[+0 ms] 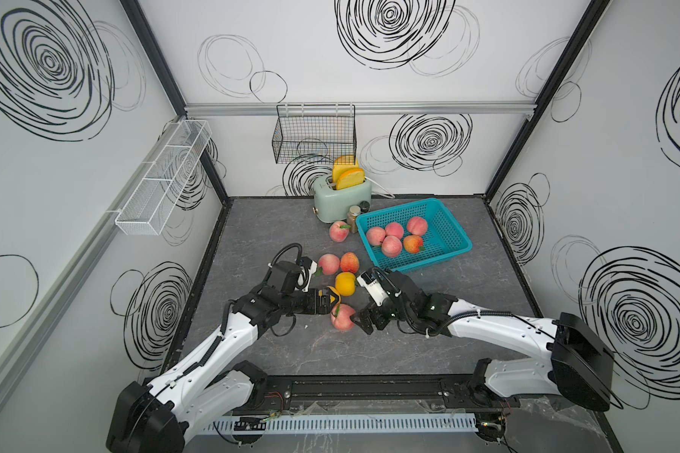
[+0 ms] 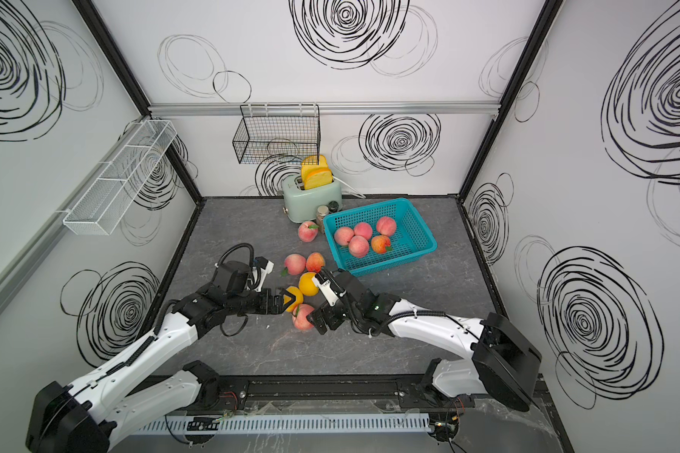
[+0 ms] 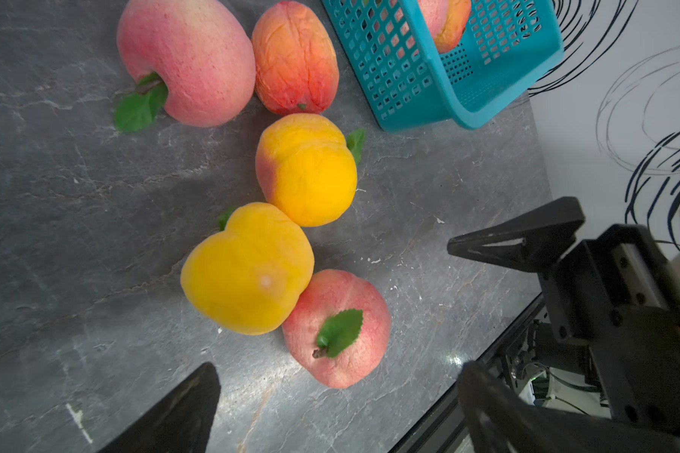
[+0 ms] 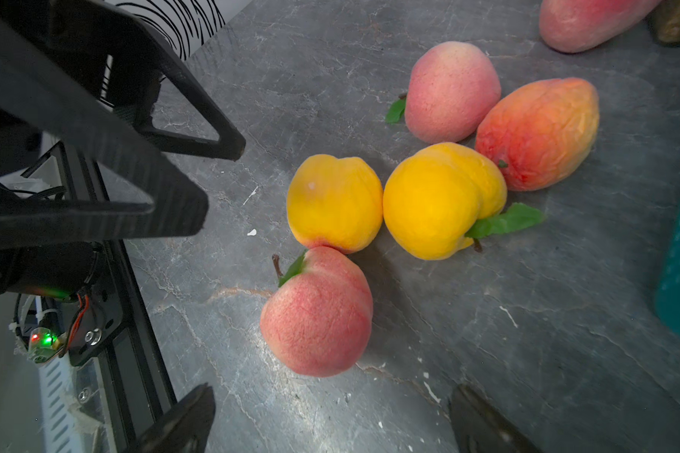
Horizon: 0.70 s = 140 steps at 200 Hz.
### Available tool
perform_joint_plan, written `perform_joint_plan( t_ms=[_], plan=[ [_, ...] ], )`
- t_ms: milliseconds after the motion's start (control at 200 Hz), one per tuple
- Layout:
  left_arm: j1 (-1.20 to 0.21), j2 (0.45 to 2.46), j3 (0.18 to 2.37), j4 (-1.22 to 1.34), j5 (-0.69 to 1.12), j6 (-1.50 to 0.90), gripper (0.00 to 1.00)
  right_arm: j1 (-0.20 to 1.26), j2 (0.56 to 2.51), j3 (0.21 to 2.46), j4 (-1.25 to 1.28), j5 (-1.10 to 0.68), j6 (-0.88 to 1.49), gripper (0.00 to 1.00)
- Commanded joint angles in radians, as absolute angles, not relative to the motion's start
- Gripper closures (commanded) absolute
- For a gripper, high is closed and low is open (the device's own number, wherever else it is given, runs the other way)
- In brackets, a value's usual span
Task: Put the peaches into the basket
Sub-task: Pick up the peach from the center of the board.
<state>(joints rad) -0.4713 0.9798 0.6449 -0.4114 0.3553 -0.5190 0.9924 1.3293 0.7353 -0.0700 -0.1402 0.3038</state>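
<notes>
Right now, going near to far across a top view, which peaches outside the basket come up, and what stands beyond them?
nearest pink peach → fully visible yellow peach → orange-red peach → farthest pink peach → toaster

Lab test cell, scribble-patterned walls [image 1: 291,59], aluminium rails [image 1: 409,106]

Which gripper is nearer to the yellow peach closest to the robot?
Left. The left gripper, open, overlaps that yellow peach in both top views; the right gripper, also open, is just to the right of the pink peach beside it.
</notes>
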Motion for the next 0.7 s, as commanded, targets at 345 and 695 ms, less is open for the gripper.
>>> perform_joint_plan(
  t_ms=[345,695],
  plan=[
    [-0.480,0.966,0.590,-0.361,0.338,-0.607,0.02,1.020,1.439,0.702,0.111,-0.140,0.338,0.03],
    [-0.480,0.999,0.587,-0.339,0.332,-0.606,0.02,1.021,1.530,0.731,0.133,-0.152,0.327,0.03]
  ],
)
